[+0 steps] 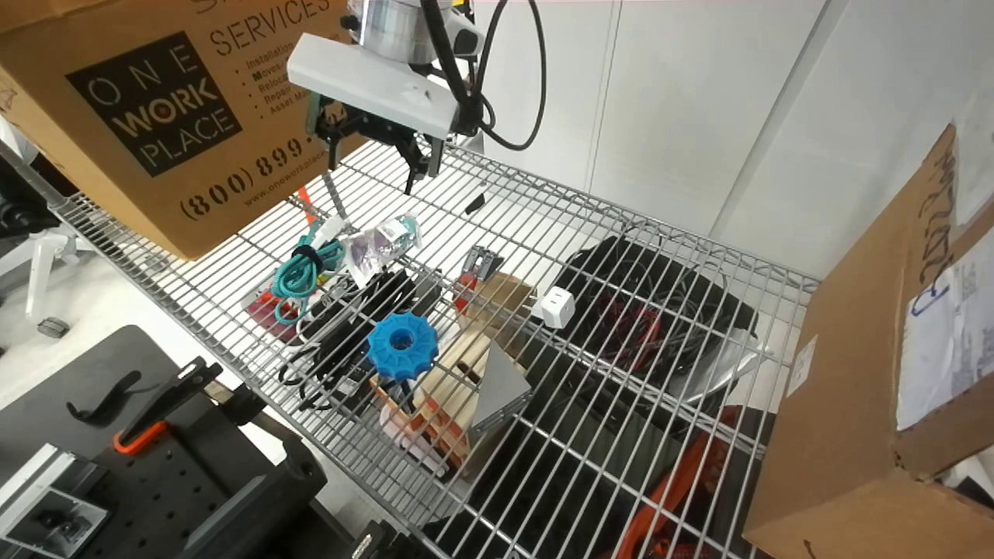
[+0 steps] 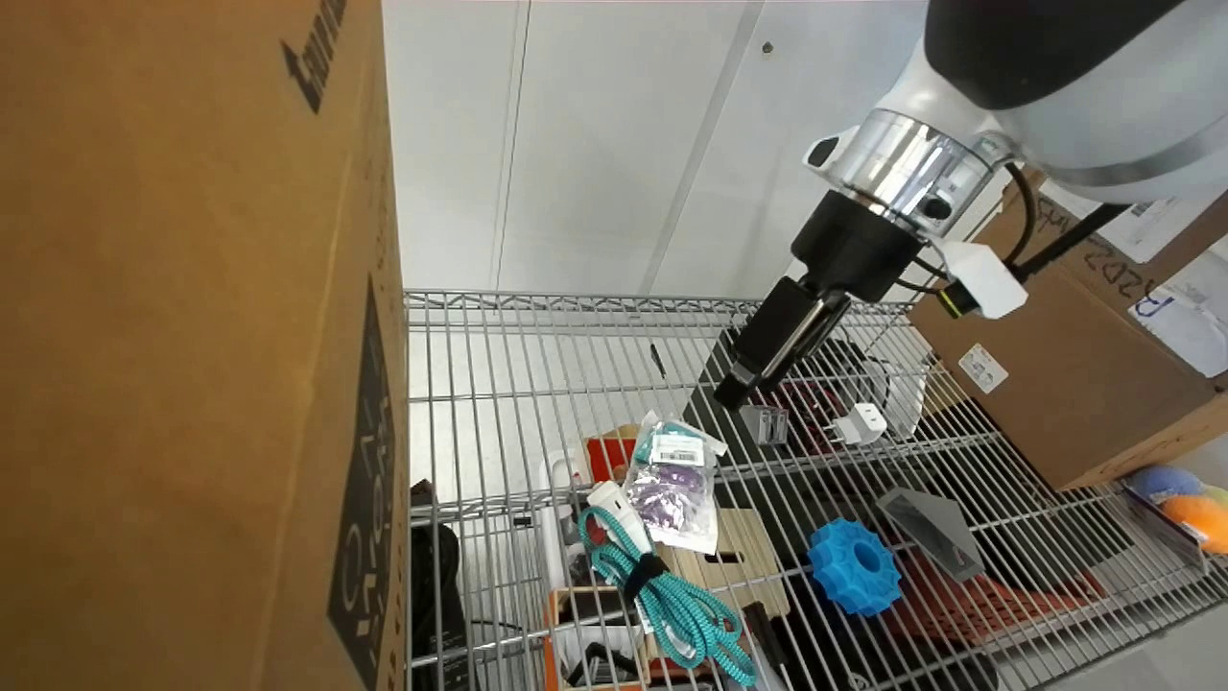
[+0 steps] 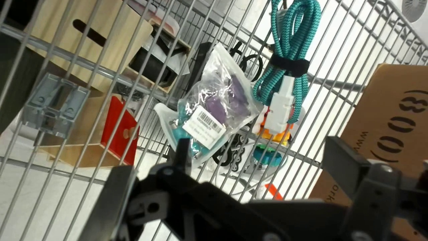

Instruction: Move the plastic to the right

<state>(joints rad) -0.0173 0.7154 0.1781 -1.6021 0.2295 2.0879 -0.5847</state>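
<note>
While the gripper (image 1: 375, 171) gapes, a crinkled plastic packet (image 3: 217, 105) — shiny, clear — lies on wire shelving (image 2: 556, 301).

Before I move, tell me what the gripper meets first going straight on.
Probably the barcode-labelled clear plastic bag: in both exterior views the gripper points down toward it. Depth is unclear, though, so it could touch the wire shelf beside the bag instead.
</note>
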